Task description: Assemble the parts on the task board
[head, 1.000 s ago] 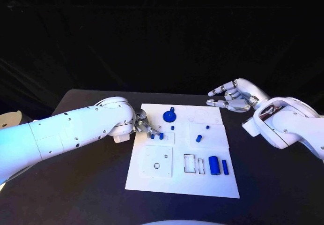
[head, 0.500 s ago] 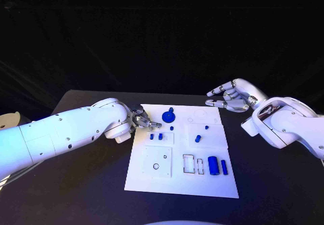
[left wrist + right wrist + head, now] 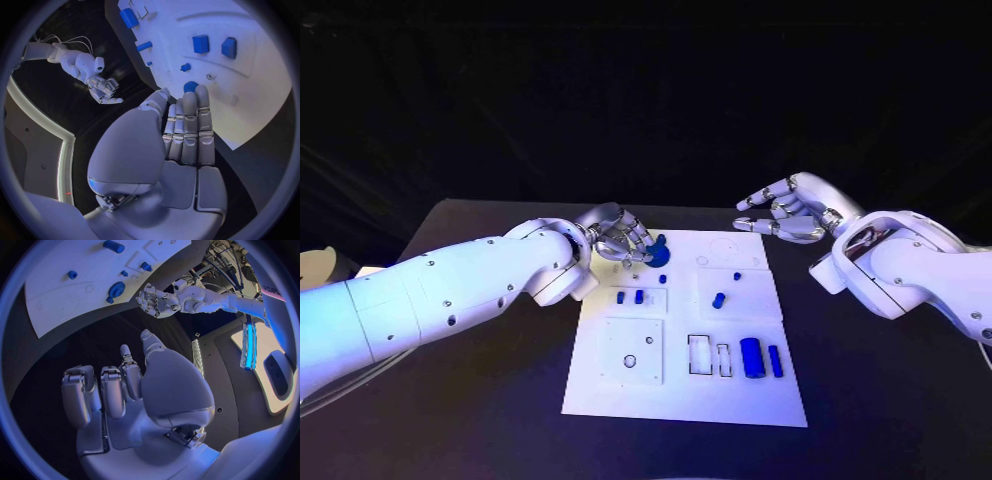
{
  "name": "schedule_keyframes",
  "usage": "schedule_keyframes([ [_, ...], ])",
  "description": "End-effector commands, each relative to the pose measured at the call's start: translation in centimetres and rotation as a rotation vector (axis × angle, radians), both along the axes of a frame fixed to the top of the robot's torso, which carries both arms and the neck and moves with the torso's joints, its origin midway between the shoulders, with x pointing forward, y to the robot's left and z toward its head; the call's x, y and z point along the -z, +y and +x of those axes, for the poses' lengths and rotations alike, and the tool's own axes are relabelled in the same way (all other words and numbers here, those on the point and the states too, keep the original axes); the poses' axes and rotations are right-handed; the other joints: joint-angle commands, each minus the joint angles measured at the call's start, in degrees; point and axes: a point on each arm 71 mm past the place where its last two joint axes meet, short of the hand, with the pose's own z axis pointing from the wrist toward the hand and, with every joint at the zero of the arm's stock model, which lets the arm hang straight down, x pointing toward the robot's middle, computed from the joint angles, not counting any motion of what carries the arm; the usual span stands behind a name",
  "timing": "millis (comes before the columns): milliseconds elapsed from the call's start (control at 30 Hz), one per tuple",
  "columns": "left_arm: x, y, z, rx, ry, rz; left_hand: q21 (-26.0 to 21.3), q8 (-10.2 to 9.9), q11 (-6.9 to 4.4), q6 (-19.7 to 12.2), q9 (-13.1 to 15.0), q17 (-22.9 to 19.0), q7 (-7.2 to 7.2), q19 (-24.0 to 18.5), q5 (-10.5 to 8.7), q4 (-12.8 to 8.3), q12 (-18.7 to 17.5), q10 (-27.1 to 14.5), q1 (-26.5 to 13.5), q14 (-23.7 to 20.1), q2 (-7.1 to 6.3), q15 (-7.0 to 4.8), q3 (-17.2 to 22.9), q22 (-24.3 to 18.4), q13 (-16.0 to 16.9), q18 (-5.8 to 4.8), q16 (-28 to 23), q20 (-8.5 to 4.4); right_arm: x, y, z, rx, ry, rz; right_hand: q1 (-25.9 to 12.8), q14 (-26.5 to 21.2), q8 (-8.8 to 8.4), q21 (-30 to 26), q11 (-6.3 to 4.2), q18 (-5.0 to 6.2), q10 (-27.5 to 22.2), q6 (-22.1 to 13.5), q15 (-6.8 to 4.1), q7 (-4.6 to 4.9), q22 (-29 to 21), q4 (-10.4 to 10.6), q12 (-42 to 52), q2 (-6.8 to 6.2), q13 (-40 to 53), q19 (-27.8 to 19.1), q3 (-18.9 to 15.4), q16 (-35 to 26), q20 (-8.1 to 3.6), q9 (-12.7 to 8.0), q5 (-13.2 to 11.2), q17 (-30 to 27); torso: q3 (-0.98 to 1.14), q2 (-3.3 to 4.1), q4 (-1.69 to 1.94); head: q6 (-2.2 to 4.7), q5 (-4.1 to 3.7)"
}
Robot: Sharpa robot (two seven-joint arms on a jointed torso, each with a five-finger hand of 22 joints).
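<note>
From the head view, the white task board (image 3: 689,330) lies in the middle of the black table (image 3: 473,400), with no writing on it that can be read. The left hand (image 3: 620,242) hovers at the board's far left corner, fingers held loosely apart, just beside a round blue knob (image 3: 658,251); whether it touches the knob I cannot tell. Two small blue pegs (image 3: 629,297) stand nearer, a long blue cylinder (image 3: 751,358) lies near the right edge. The right hand (image 3: 783,212) hangs beyond the far right corner, fingers curled and apart, holding nothing. In the left wrist view, the left hand (image 3: 181,135) has its fingers straight and side by side, their tips hiding part of the blue knob (image 3: 190,86). In the right wrist view, the right hand (image 3: 119,390) is empty above dark table; lettering at the rim is cut off and unreadable.
</note>
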Motion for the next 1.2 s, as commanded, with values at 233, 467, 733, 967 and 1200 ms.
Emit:
schedule_keyframes([
  [233, 0.8, -3.2, -0.5, 0.225, -0.278, 0.212, 6.18, -5.43, -0.60, 4.95, -6.52, 16.64, -1.29, 11.19, -8.54, -1.32, -8.13, 3.03, -1.52, 16.07, -2.54, -1.07, 2.18, 2.81, -10.54, -0.12, 21.08, -0.57, 0.1, 0.3, 0.0, -0.019, 0.002, -0.003, 0.16, 5.51, -0.33, -0.20, -0.02, -0.36, -0.23, 0.34, -0.32, -0.11, 13.36, -0.02, -0.25, 0.46, 6.52, 4.85, -0.35, -0.32, -0.34, -0.04, 0.23, 12.75, -0.05, 0.06, -0.13, 0.36, -0.22],
  [467, 2.0, -4.2, -0.4, 0.268, -0.306, 0.349, 22.95, -7.97, -0.97, 8.22, -9.27, 29.19, -1.70, 19.71, -9.62, -1.86, -11.02, 5.25, -2.61, 20.85, -2.46, -1.62, 1.54, 17.98, -14.90, -2.99, 33.86, -1.10, 0.1, 0.3, -0.1, -0.021, 0.002, -0.003, 0.16, 5.51, -0.33, -0.20, -0.02, -0.36, -0.23, 0.34, -0.32, -0.11, 13.36, -0.02, -0.25, 0.46, 6.52, 4.85, -0.35, -0.32, -0.34, -0.04, 0.23, 12.75, -0.07, 0.18, -0.18, 0.28, -0.37],
  [733, 2.6, -4.6, -0.2, 0.271, -0.296, 0.431, 27.79, -8.82, -1.32, 10.46, -10.30, 26.97, -2.07, 21.66, -9.84, -2.01, -12.15, 7.79, -2.76, 20.81, -1.89, -1.97, 2.19, 22.62, -16.68, -3.89, 33.29, -1.50, 0.0, 0.4, -0.1, -0.022, 0.002, -0.003, 0.16, 5.51, -0.33, -0.20, -0.02, -0.36, -0.23, 0.34, -0.32, -0.11, 13.36, -0.02, -0.25, 0.46, 6.52, 4.85, -0.35, -0.32, -0.34, -0.04, 0.23, 12.75, -0.06, 0.17, -0.21, 0.06, -0.44],
  [967, 2.8, -4.7, -0.1, 0.271, -0.280, 0.458, 29.39, -9.25, -1.46, 11.65, -10.81, 26.47, -2.13, 22.17, -9.69, -2.17, -12.90, 9.14, -2.50, 20.82, -1.29, -2.12, 3.36, 24.23, -17.59, -4.20, 33.46, -1.64, 0.0, 0.3, -0.1, -0.023, 0.002, -0.003, 0.16, 5.51, -0.33, -0.20, -0.02, -0.36, -0.23, 0.34, -0.32, -0.11, 13.36, -0.02, -0.25, 0.46, 6.52, 4.85, -0.35, -0.32, -0.34, -0.04, 0.23, 12.75, -0.02, 0.11, -0.16, -0.03, -0.46],
  [1200, 3.0, -4.9, -0.2, 0.280, -0.258, 0.479, 30.36, -9.72, -1.68, 12.84, -11.33, 26.18, -2.32, 22.35, -9.68, -2.37, -13.72, 10.62, -2.55, 20.79, -1.07, -2.30, 4.71, 25.28, -18.45, -4.37, 33.78, -1.78, 0.0, 0.3, -0.2, -0.024, 0.002, -0.002, 0.16, 5.51, -0.33, -0.20, -0.02, -0.36, -0.23, 0.34, -0.32, -0.11, 13.36, -0.02, -0.25, 0.46, 6.52, 4.85, -0.35, -0.32, -0.34, -0.04, 0.23, 12.75, -0.03, 0.13, -0.17, -0.10, -0.52],
])
